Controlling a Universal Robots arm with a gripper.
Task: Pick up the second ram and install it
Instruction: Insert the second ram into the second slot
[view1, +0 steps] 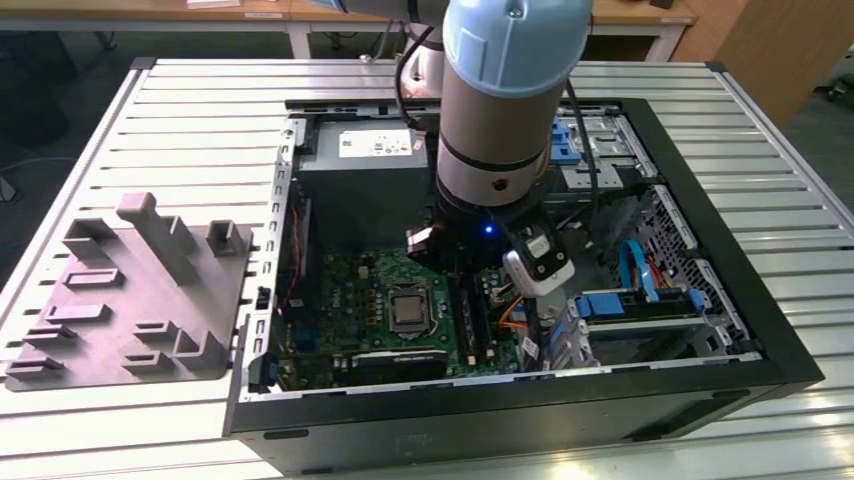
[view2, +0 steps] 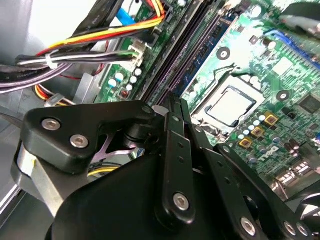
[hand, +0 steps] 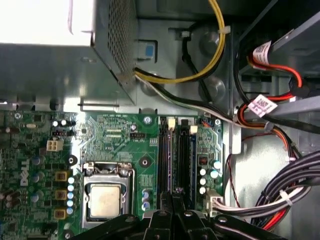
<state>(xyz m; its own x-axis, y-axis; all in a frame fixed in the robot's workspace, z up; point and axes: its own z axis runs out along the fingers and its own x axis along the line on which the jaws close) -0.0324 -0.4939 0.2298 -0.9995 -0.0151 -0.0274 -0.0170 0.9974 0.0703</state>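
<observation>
First wrist view has the end effector drawn narrow, apparently gripping the second ram, which stands edge-on right over the black memory slots on the motherboard. If the stick sits skewed or off its slot, pressing could bend or jam it.

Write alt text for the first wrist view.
The gripper hangs over the black memory slots on a green motherboard, beside the processor socket. A grey power-supply box and bundled cables sit around the board.
</observation>
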